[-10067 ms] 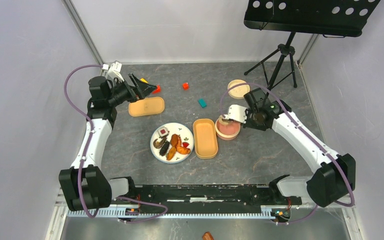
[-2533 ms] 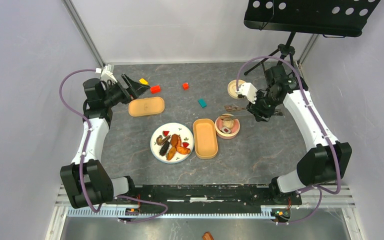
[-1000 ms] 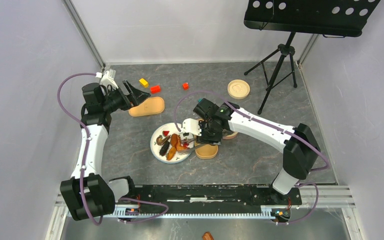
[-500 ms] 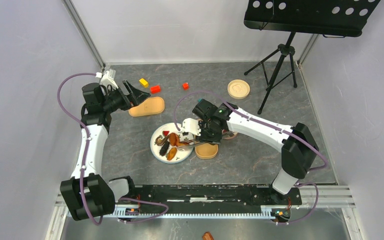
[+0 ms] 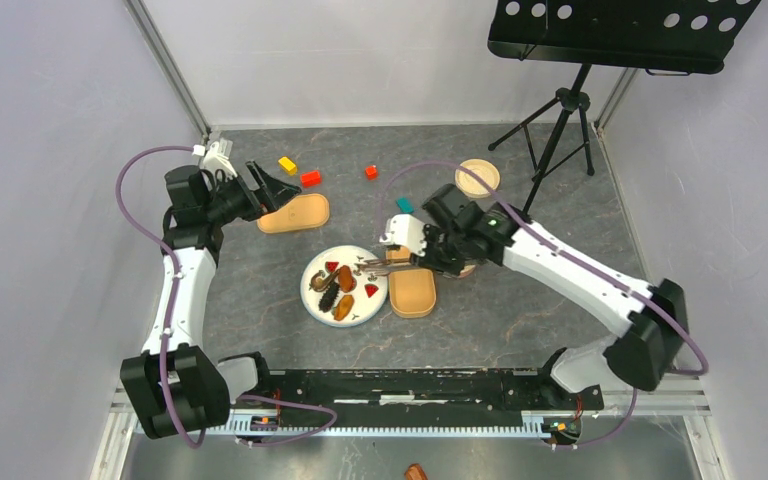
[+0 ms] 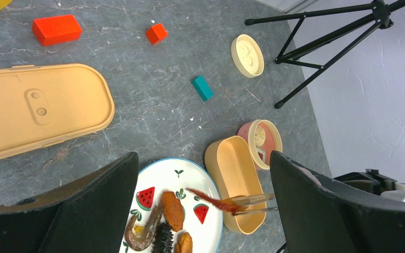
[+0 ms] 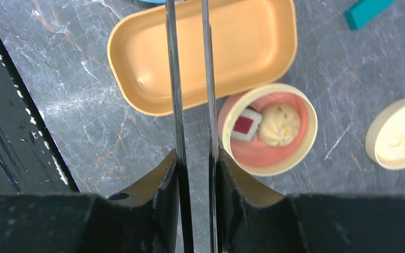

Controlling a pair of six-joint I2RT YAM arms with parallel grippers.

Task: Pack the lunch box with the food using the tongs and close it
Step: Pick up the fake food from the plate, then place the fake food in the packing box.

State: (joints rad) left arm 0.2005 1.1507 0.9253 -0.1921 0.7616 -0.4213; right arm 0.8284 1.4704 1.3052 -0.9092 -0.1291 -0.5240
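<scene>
Holding a fried chunk [image 6: 211, 201] over the plate [image 6: 162, 177] beside the oval box [image 7: 232, 47], the tongs [image 7: 173, 79] sit pinched in the right gripper's [image 7: 196, 157] jaws; the left gripper's [image 5: 272, 183] jaws gape empty. Box apparently unfilled, its lid [image 6: 37, 110] off.

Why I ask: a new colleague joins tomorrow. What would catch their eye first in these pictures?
The right gripper squeezes long slim dark-grey metal tongs, whose tips pinch a reddish-brown strip of food over the right side of the white round plate, beside the open tan oblong lunch box. At far left, the left gripper hangs wide open by the flat tan lid.
</scene>
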